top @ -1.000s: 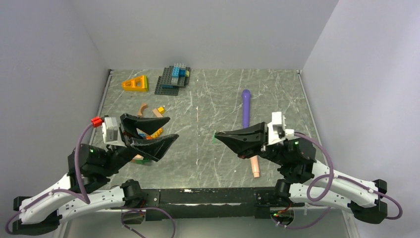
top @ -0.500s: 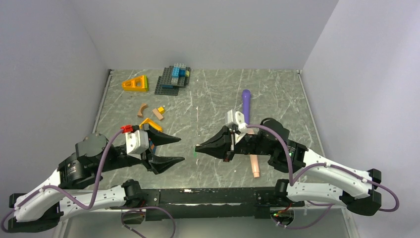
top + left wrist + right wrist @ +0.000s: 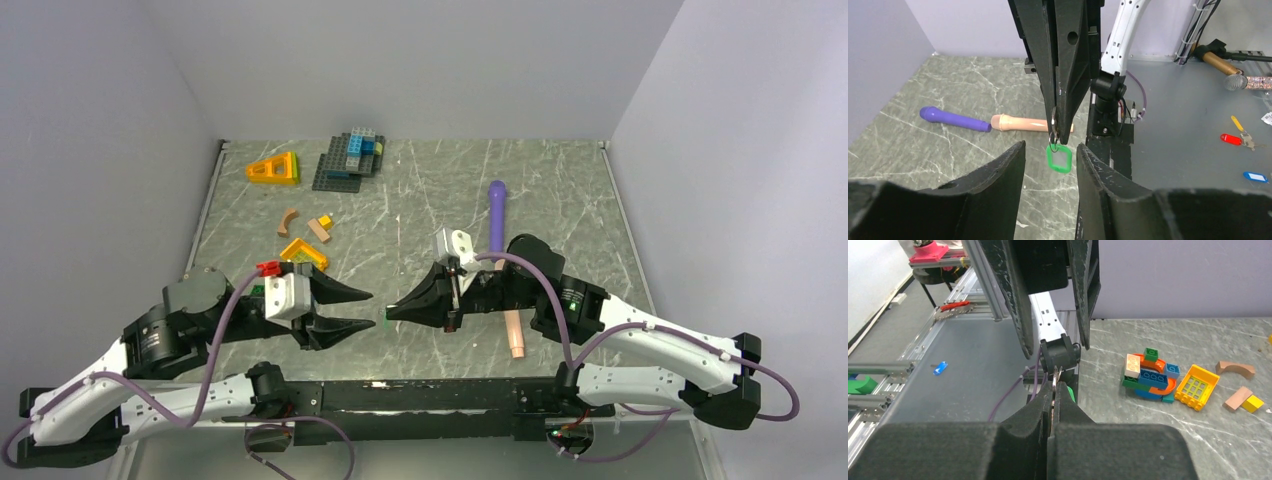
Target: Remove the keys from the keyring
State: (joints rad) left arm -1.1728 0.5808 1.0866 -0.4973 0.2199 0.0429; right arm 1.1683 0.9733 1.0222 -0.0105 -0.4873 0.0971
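Note:
My right gripper (image 3: 390, 313) is shut on the keyring (image 3: 1053, 131), a small metal ring, and holds it above the table. The green-headed key (image 3: 1058, 159) hangs from the ring below the right fingertips; a green speck of it shows in the top view (image 3: 385, 320). In the right wrist view a thin metal edge (image 3: 1055, 378) sticks out between the shut pads, with green (image 3: 1071, 395) behind them. I cannot make out the brass key. My left gripper (image 3: 1048, 146) is open, its fingers just to the left of the hanging green key without touching it.
A pile of toy bricks (image 3: 1148, 376), a yellow brick (image 3: 1196, 387) and tan pieces (image 3: 1234, 369) lie behind the left arm. A purple stick (image 3: 497, 212) and a peach stick (image 3: 516, 337) lie by the right arm. A brick baseplate (image 3: 348, 160) and an orange wedge (image 3: 273, 168) are at the back.
My right gripper has moved left and nearer with the keyring. My left gripper has swung right, and its open fingers now point at the green key from the left.

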